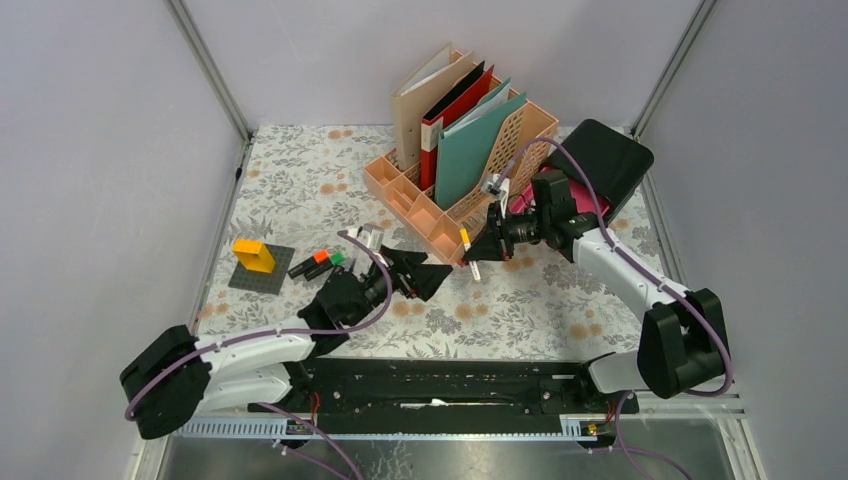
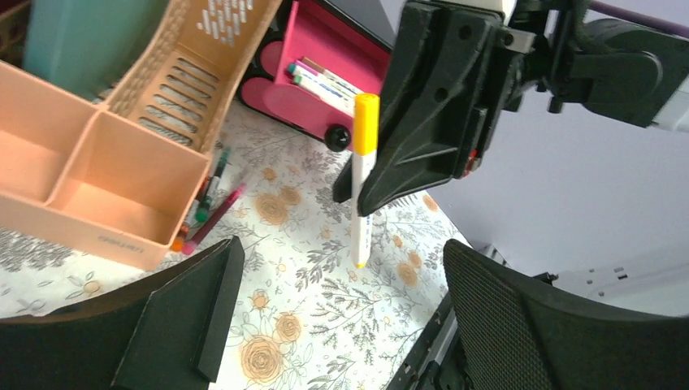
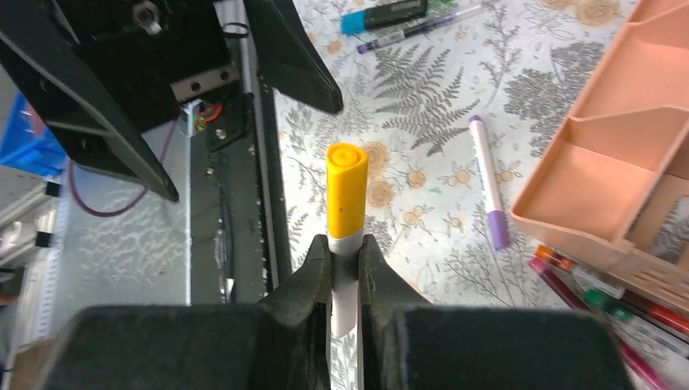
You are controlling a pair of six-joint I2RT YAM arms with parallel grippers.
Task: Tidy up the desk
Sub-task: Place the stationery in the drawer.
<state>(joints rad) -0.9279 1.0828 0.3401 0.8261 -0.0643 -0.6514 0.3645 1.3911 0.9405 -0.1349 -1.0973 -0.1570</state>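
Note:
The desk (image 1: 300,180) is a tabletop under a floral cloth. My right gripper (image 3: 347,252) is shut on a white marker with a yellow cap (image 3: 345,187) and holds it roughly upright above the cloth, in front of the peach rack. In the top view the marker (image 1: 468,250) hangs from the right gripper (image 1: 474,252). My left gripper (image 2: 341,252) is open, its fingers (image 2: 187,325) spread wide with nothing between them. It sits just left of and below the marker (image 2: 361,195) and is not touching it.
A peach file rack (image 1: 400,190) with folders and front compartments stands mid-desk. A black bin (image 1: 612,155) with a pink pen case (image 2: 325,49) is behind the right arm. Loose pens lie by the rack (image 3: 601,292), including a purple marker (image 3: 487,179). Several markers (image 1: 318,263) and a yellow block (image 1: 254,256) lie left.

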